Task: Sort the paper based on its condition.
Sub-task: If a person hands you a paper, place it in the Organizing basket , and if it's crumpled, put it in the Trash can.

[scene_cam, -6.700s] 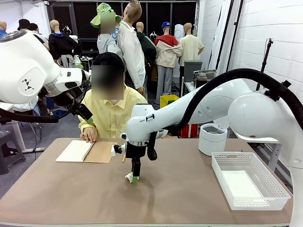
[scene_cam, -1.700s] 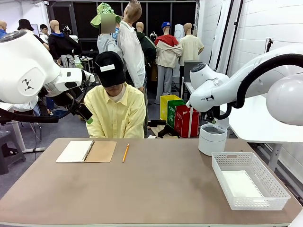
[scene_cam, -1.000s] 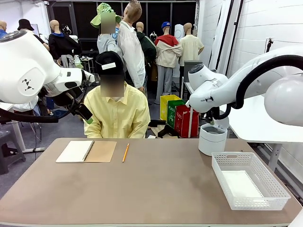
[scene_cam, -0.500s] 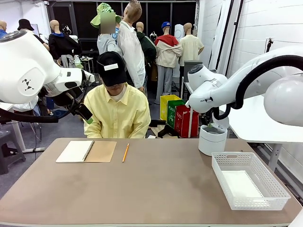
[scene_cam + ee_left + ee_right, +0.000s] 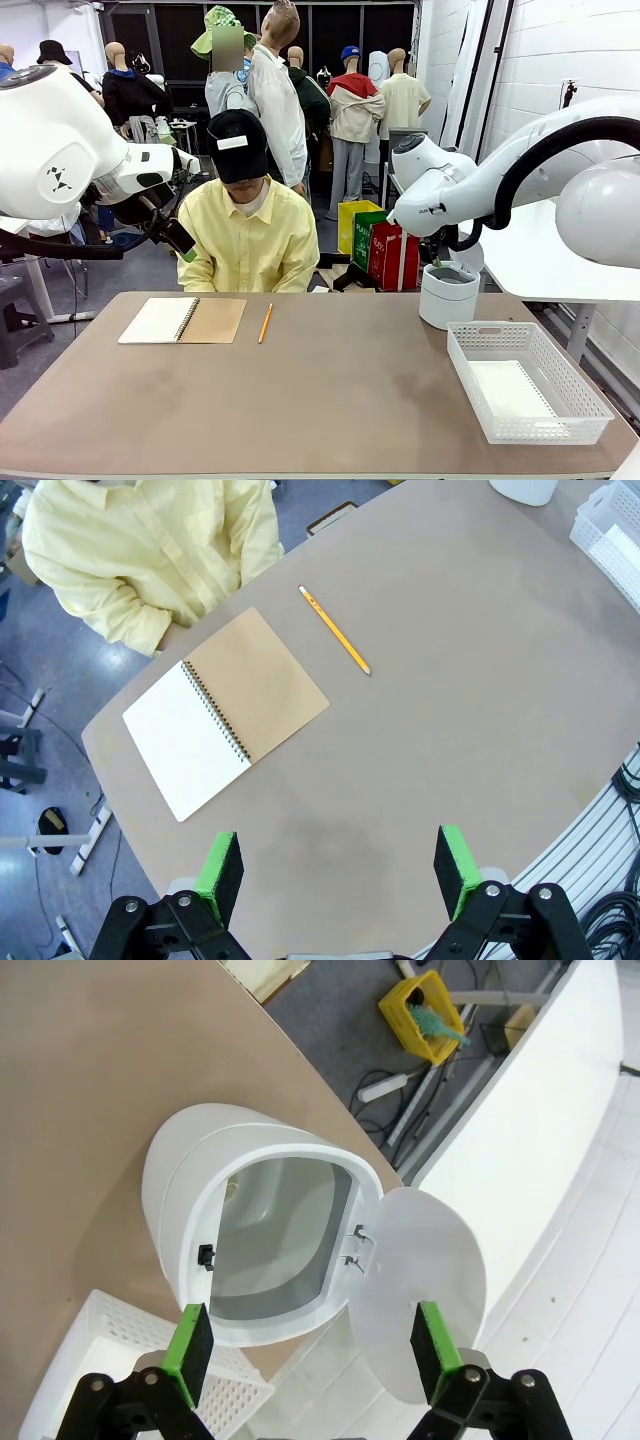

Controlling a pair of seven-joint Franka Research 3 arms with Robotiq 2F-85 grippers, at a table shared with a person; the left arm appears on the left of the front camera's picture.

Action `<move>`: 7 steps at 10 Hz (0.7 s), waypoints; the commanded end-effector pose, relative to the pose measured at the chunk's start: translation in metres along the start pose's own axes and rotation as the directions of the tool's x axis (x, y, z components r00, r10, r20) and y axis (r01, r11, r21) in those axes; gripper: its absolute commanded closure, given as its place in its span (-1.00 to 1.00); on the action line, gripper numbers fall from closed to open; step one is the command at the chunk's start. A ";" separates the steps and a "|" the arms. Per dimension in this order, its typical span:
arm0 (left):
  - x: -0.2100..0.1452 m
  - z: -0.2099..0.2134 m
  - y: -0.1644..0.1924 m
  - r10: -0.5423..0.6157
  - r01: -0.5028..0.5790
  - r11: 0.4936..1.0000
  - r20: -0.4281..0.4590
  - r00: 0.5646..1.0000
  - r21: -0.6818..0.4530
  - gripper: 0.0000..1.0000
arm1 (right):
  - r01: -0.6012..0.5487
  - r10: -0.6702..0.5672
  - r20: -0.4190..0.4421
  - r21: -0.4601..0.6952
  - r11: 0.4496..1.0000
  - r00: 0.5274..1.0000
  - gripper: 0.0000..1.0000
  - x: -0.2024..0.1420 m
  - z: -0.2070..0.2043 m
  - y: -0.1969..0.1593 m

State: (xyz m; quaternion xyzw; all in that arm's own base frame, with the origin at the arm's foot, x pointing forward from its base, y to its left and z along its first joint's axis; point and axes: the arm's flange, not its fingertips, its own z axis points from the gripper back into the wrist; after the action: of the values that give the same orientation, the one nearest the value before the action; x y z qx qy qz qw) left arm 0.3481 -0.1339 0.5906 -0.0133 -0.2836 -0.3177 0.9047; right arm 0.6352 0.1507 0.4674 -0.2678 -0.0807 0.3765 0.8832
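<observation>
Both grippers empty, jaws spread: right gripper (image 5: 305,1355) above open lidded bin (image 5: 262,1225), left gripper (image 5: 340,870) high over spiral notebook (image 5: 225,712). One smooth paper sheet (image 5: 510,388) apparently flat in white basket (image 5: 580,395). Risk: lowering right gripper could clip hinged lid (image 5: 425,1295), toppling bin.

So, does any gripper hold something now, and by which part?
Nothing is held. The left gripper is open above the table; the right gripper is open over the bin.

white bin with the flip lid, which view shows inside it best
The right wrist view: it looks down into the white bin, lid swung open, inner wall visible. The front view shows its side beside the basket, not the inside. The left wrist view catches an edge at the top.
</observation>
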 end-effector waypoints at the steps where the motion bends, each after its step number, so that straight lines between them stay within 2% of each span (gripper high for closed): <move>1: 0.000 0.001 0.001 0.005 -0.005 1.000 0.000 1.000 0.000 -1.00 | -0.008 0.008 -0.008 0.004 1.000 1.000 -1.00 -0.002 -0.004 0.000; 7: 0.000 0.001 0.001 0.005 -0.005 1.000 0.000 1.000 0.000 -1.00 | -0.008 0.008 -0.008 0.004 1.000 1.000 -1.00 -0.002 -0.004 0.000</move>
State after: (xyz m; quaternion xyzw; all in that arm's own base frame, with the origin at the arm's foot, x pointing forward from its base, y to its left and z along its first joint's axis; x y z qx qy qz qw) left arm 0.3481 -0.1339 0.5906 -0.0133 -0.2836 -0.3177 0.9047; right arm 0.6350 0.1503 0.4662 -0.2677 -0.0792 0.3773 0.8830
